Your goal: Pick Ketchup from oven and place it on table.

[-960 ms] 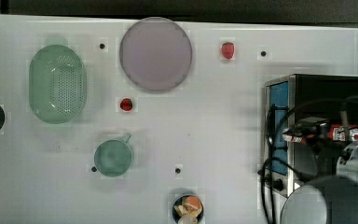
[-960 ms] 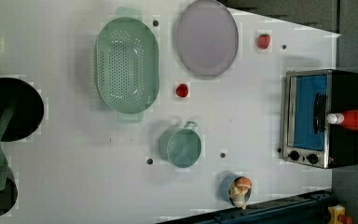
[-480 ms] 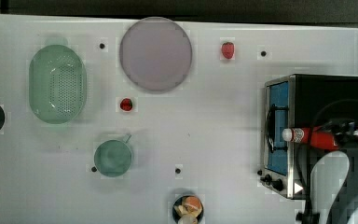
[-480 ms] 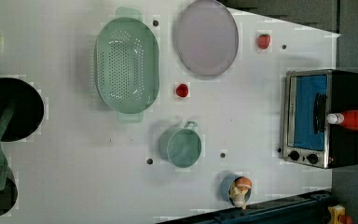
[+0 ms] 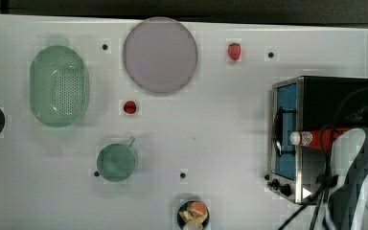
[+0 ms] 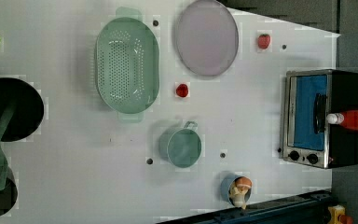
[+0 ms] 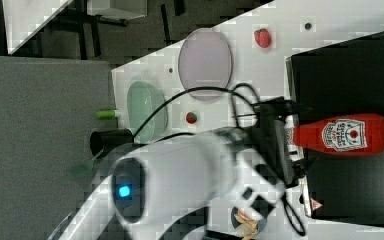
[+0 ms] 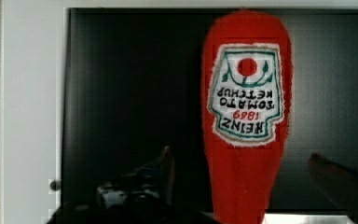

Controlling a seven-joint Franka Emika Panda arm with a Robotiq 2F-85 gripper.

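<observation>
The ketchup (image 8: 244, 140) lies flat on the oven (image 8: 121, 93) roof between the spread, non-touching jaws.

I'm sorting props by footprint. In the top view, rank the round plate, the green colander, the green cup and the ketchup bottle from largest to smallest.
Plate and colander look alike in area, too close to rank. Then the cup. Smallest showing is the ketchup bottle, though the arm covers part of it.

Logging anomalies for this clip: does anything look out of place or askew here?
Yes: the ketchup lies on its side on top of the oven, cap over the door edge, not inside it. Two strawberries sit loose on the table. Nothing looks spilled or damaged.
</observation>
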